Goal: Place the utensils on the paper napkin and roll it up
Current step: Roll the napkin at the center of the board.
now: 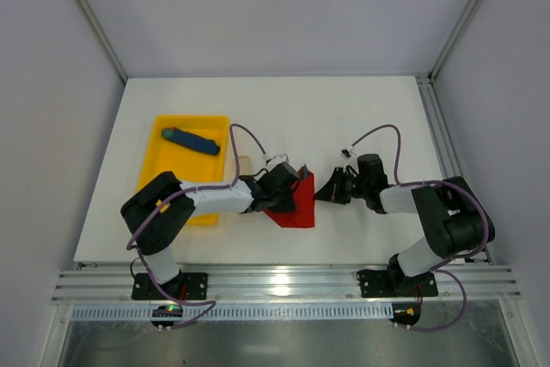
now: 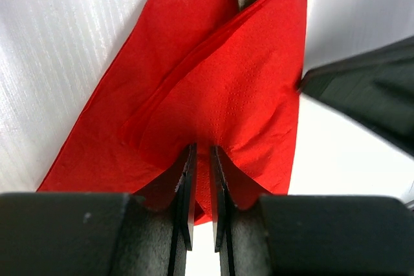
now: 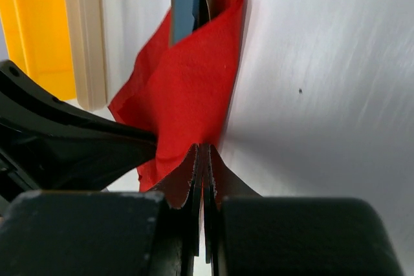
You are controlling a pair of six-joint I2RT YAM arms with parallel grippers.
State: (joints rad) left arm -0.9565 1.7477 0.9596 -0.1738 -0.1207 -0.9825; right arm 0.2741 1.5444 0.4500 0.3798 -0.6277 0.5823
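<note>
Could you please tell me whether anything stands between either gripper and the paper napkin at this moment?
Nothing visible does. The left gripper pinches the folded red paper napkin and the right gripper's shut tips touch its right edge directly, with nothing in between.

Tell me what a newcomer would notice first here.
The bright red paper napkin in the middle of the table stands out first. It is folded over on itself, with the left gripper pinched on it and the right gripper's shut tips against its right edge. Next comes the yellow tray at the left, holding a blue stick.
</note>
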